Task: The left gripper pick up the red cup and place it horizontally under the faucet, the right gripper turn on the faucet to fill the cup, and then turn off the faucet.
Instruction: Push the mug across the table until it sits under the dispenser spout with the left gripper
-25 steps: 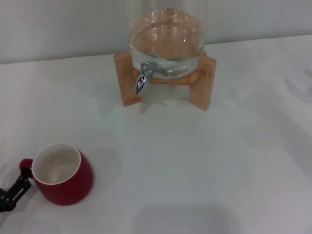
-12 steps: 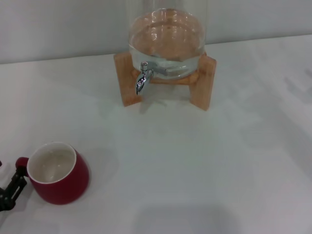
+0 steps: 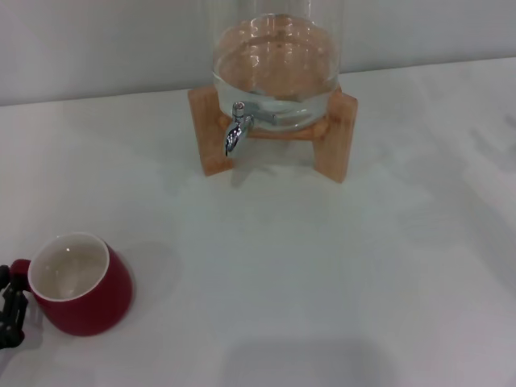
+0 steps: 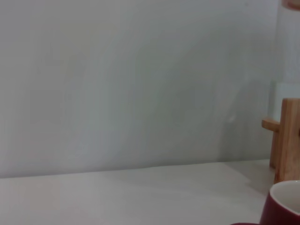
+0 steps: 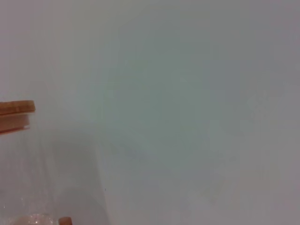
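On the white table (image 3: 322,266), the red cup (image 3: 79,284) stands at eight o'clock, the faucet (image 3: 235,129) at twelve. The left gripper (image 3: 10,302) touches its handle; whether it clamps, I cannot tell. Better grip firmly before lifting.

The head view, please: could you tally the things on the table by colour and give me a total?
Red: 1, the red cup, touched at its handle by the left gripper
Clear glass: 1, the water dispenser
Chrome: 1, the faucet
Wood: 1, the stand
Total: 4
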Robot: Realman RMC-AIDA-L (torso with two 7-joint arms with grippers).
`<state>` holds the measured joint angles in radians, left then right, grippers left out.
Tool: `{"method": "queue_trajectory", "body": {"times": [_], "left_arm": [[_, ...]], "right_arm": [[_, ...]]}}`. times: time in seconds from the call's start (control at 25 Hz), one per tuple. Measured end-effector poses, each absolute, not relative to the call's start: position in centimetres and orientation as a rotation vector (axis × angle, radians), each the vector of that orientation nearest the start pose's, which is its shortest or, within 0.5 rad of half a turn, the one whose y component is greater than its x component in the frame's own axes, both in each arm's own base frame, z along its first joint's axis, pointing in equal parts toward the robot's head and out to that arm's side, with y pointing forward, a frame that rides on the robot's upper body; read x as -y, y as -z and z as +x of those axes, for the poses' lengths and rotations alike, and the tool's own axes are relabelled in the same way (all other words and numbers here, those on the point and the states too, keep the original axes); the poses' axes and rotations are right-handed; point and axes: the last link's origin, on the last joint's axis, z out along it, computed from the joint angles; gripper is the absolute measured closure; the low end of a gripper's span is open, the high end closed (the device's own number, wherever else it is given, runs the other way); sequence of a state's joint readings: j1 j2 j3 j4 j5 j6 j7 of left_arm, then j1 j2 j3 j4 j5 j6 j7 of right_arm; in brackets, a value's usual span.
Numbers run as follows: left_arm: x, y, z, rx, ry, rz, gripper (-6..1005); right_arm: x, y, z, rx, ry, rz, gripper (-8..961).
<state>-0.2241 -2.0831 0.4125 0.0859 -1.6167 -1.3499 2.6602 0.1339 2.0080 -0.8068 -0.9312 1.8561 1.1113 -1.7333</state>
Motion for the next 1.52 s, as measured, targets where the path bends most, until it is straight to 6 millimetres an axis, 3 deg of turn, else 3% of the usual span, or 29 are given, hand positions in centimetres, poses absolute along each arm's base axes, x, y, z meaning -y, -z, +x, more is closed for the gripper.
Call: {"method": "queue_trajectory", "body": {"times": [0.2,0.6,1.2,1.52], "left_arm": [[-22.9,3.1,-37.5,0.663,0.680,-1.944,858],[-22.9,3.5,-37.2,0.618,0.654,-2.032,861],[-22.8,3.1,-36.5,0.577,0.713,-2.032,894],[-24.1,2.6,-36.1,0.561,0.729,-2.033,894]], "right_arm": [[-30.9,-14.5,34.8,-0.721,-0.800,-1.787,158],[-30.8,-14.5,34.8,-0.719,-0.803,-1.790,158],[-30.5,-14.2,34.9,-0.729,-0.809,-1.799,158],[-30.4,-14.1,34.9,-0.730,-0.815,-1.804,157]]}}
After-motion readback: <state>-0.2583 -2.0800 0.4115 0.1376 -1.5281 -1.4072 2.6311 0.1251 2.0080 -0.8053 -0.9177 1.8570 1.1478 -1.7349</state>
